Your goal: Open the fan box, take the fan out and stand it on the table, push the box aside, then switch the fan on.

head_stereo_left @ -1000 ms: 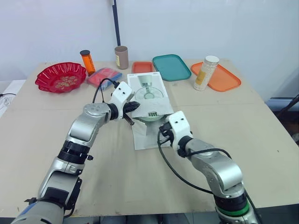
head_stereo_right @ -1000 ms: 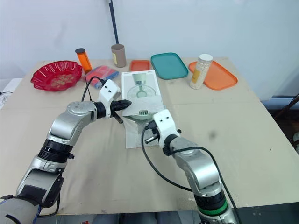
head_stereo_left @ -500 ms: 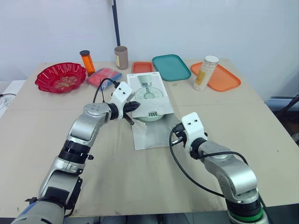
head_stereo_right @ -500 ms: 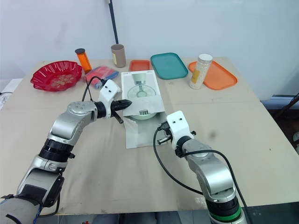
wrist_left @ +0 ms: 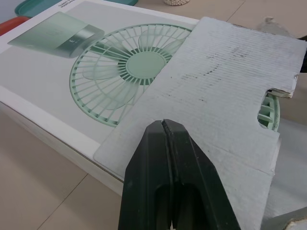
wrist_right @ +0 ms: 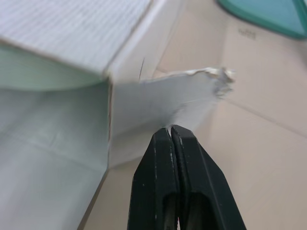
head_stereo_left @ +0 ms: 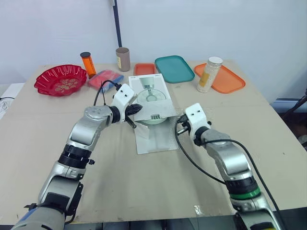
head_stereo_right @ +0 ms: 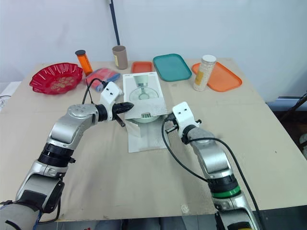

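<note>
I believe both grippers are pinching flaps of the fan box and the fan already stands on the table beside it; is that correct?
Not quite: the fan lies inside the fan box, not on the table; the left wrist view shows its green grille under the top flap. The left gripper is shut but empty over that top flap, and the right gripper is shut but empty near the side flap.

A broad tan table (head_stereo_left: pixel 144 191) with a matte wooden top takes up most of the scene, and a faint seam runs across its width. Behind its far edge stands a plain, pale blue-white wall (head_stereo_left: pixel 225 24), bare apart from a thin black pole (head_stereo_left: pixel 117 24) rising upright against it. Past the table's right edge, dark cables (head_stereo_left: pixel 298 104) hang near the floor. The light is even and soft, casting only weak shadows on the tabletop.
</note>
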